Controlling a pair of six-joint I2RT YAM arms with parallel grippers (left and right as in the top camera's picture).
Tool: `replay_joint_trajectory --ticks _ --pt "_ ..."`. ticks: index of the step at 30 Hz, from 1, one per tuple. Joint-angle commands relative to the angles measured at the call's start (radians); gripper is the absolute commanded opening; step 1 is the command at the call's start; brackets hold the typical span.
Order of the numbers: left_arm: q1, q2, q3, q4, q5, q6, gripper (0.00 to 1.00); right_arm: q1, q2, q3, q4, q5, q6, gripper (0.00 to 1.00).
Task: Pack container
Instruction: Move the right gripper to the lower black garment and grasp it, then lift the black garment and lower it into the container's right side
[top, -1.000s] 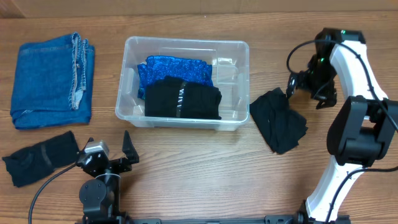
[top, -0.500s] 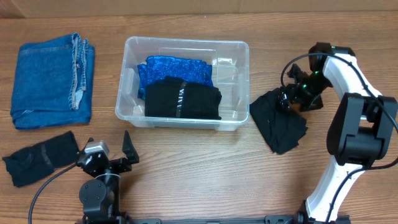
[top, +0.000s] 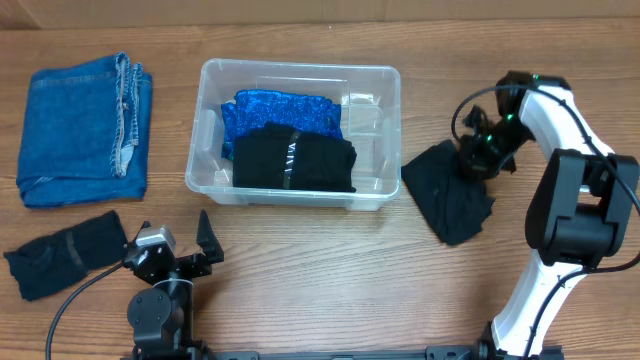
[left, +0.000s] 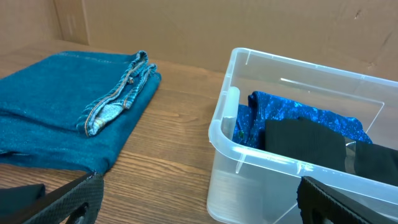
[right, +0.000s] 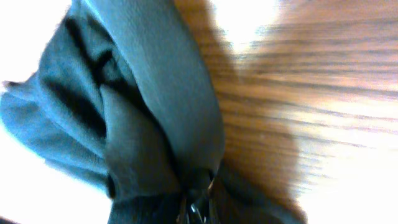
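Right gripper (top: 478, 158) has dropped onto the black cloth (top: 448, 195) and closed. Wrist view is washed out, but the tips look pinched on a bunched fold of it (right: 155, 124). That cloth lies on the table (top: 330, 290) at 4 o'clock of the container (top: 300, 67), just beside its wall. Container sits mid-table toward 12 o'clock and holds a blue patterned cloth (top: 280, 108) and a folded black garment (top: 293, 162). Left gripper (top: 175, 245) is spread wide at the container's 7 o'clock. Folded jeans (top: 85, 125) at 9 o'clock, second black garment (top: 65, 252) at 8 o'clock.
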Motion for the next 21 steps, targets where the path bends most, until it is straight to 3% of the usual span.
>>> replay_joint_trajectory --ticks 1,9,16,21 --pt "0.010 -0.011 -0.002 0.001 -0.013 0.017 1.00 -0.001 -0.024 0.206 -0.082 0.007 0.089 0.04" --pt "0.010 -0.011 -0.002 0.001 -0.013 0.017 1.00 0.002 -0.039 0.686 -0.351 0.002 0.195 0.04" --pt "0.010 -0.011 -0.002 0.001 -0.013 0.017 1.00 0.024 -0.162 0.795 -0.349 -0.119 0.254 0.04" --pt "0.010 -0.011 -0.002 0.001 -0.013 0.017 1.00 0.098 -0.249 0.794 -0.314 -0.146 0.418 0.04"
